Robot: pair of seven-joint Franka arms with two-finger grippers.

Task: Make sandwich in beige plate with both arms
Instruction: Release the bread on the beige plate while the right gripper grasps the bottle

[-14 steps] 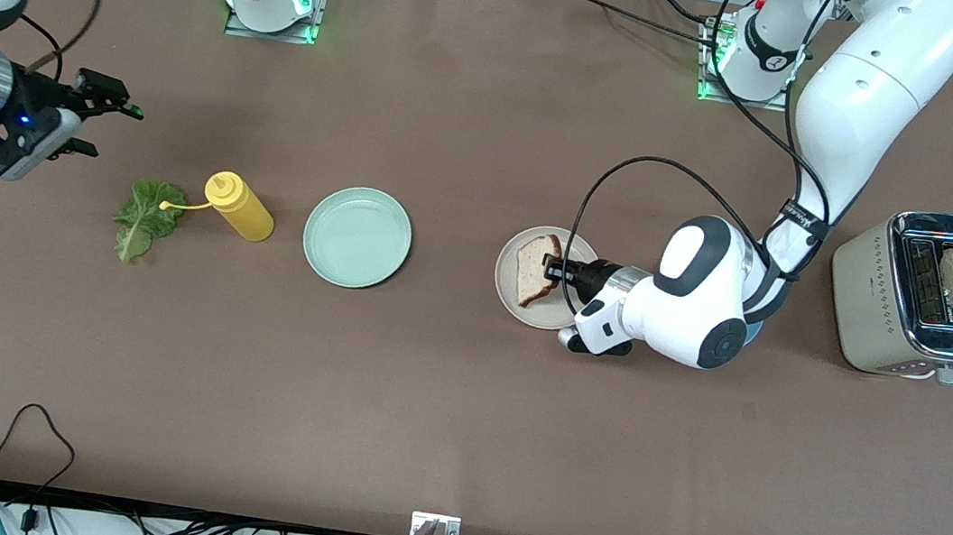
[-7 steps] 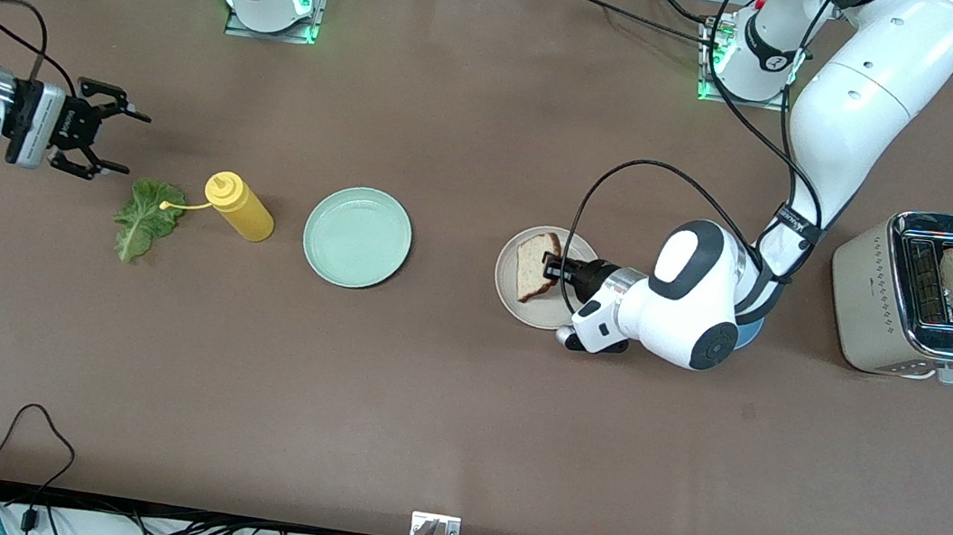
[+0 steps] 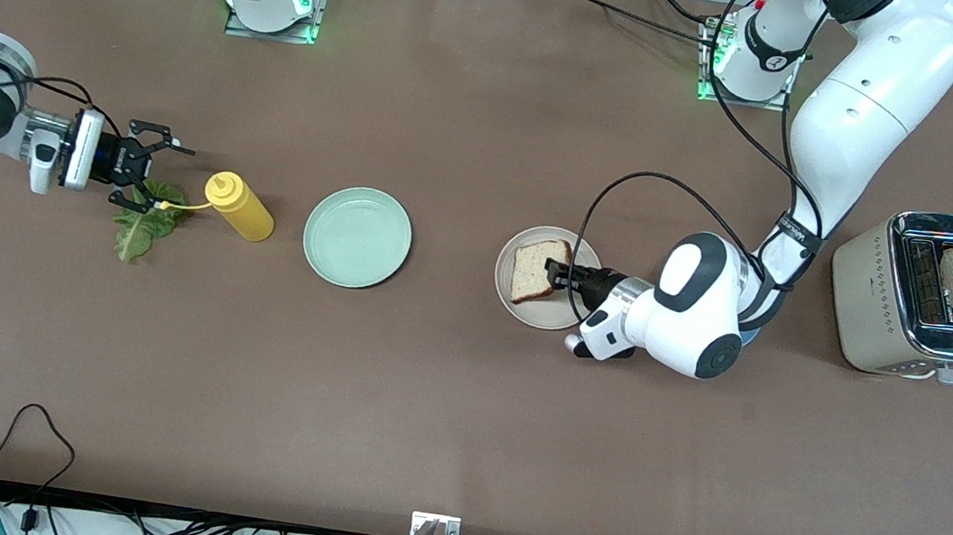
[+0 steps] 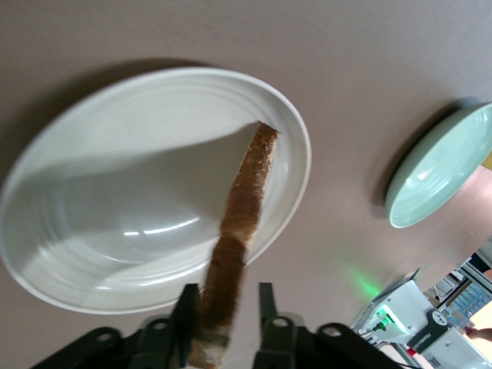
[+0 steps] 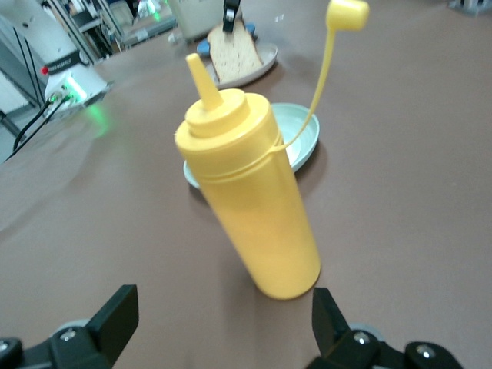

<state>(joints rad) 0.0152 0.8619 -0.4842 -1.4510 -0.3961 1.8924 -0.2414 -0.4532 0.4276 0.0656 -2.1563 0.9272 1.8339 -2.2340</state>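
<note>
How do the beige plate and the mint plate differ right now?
The beige plate holds a bread slice, with the left end effector at the slice's edge; the mint plate holds nothing. The beige plate lies toward the left arm's end, the mint plate nearer the yellow bottle. Both are round and shallow.

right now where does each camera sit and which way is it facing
Front view: high across the table, facing both arms; shows the right gripper over the lettuce and the left gripper at the bread slice on the beige plate.
Left wrist view: on the left arm, facing that plate; its fingers flank the bread.
Right wrist view: on the right arm, facing the yellow bottle; open fingers show.
Shared: all show the green plate.
</note>
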